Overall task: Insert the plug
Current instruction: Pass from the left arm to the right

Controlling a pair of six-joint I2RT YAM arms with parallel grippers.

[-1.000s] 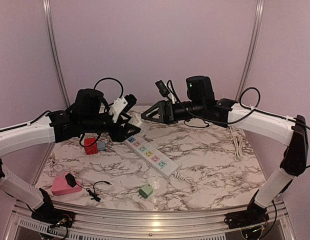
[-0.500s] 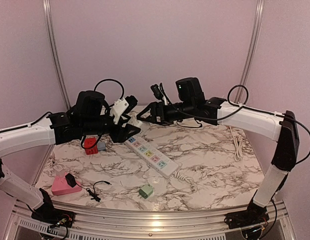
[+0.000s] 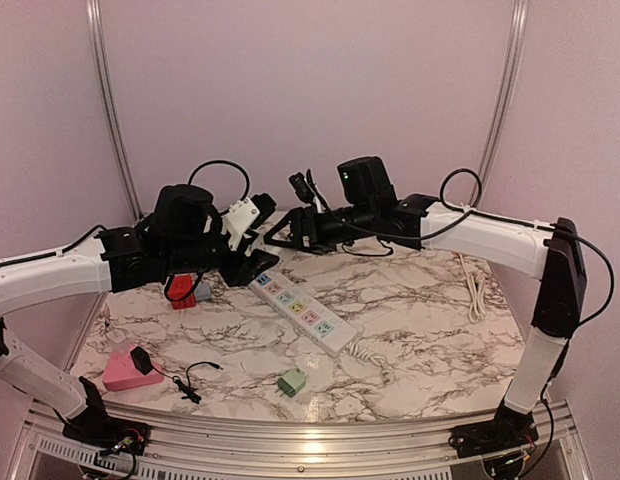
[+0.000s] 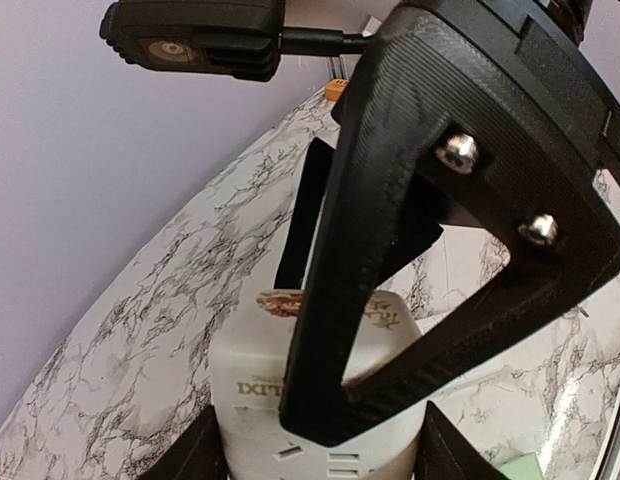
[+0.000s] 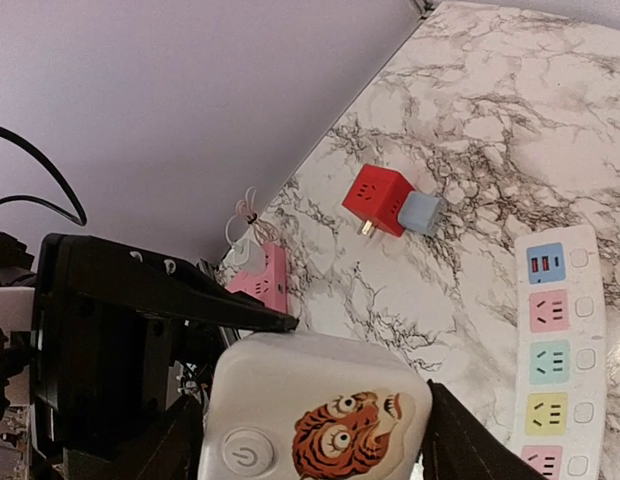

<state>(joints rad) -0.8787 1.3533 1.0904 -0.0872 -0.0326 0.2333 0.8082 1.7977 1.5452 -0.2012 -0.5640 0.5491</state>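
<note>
We hold the white plug (image 4: 245, 400) in the air between both claws, over the far end of the power strip (image 3: 305, 312).

Our left claw (image 4: 325, 455) pinches the plug by its sides, its fingers pressed against the casing at the bottom of its own wrist view. Our right claw (image 5: 320, 440) straddles the same plug with a finger close along each flank, but we cannot tell whether it grips or only brackets it. One of its black fingers (image 4: 390, 250) lies across the plug's face in the left wrist view. The tiger sticker (image 5: 345, 430) and a power button face the right wrist camera. Below, on the marble table (image 3: 420, 300), the strip lies with its coloured sockets facing up. To its left sits a red cube adapter (image 5: 378, 198), with a grey plug (image 5: 420, 212) touching it.
</note>
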